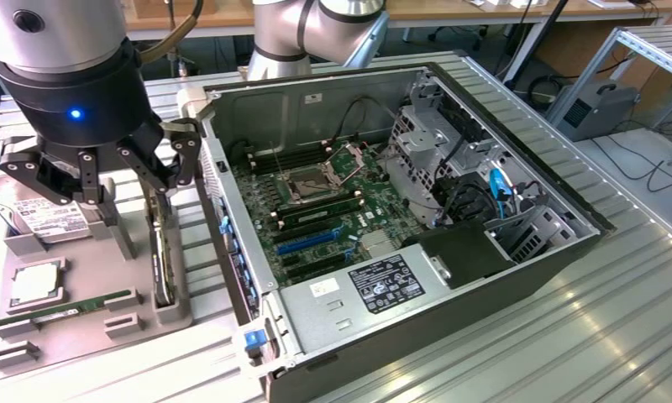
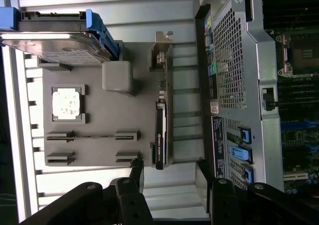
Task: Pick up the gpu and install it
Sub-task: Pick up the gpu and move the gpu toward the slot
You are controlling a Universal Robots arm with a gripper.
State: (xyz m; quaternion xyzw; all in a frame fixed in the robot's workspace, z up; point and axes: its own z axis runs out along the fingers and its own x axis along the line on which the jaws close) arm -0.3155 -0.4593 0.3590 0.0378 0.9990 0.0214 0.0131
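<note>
1. Exterior view: the gripper (image 1: 90, 185) is hanging over the grey parts tray (image 1: 90, 336), on the exterior view's left. The jaws are open, but not all the way, and there's nothing in them.
2. Same view: the gpu (image 1: 160, 256) is standing on its long edge in a slot along the side of the tray nearest the computer case (image 1: 313, 323). It's down in the tray and the gripper isn't touching it.
3. Other stuff on the tray: the hard drive (image 1: 39, 217) is propped up under the gripper, the CPU (image 1: 34, 285) is lying flat, and the green memory stick (image 1: 67, 309) is just beside the CPU.
4. The case is lying on its side, open, on the exterior view's right. I can see the motherboard (image 1: 313, 210) inside, with a blue slot (image 1: 308, 239) in it.
5. Wrist view: I'm looking straight down at the tray (image 2: 94, 145). The gripper (image 2: 170, 171) is open, with a dark finger on either side of the end of the gpu (image 2: 160, 135). The fingers are above the card and not gripping it.
6. Same view: the gpu is edge-on, with the tray on one side and the wall of the case (image 2: 239, 85) on the other. Its metal bracket points away from the fingers. The hard drive (image 2: 55, 40) and the CPU (image 2: 66, 104) are further across the tray.
</note>
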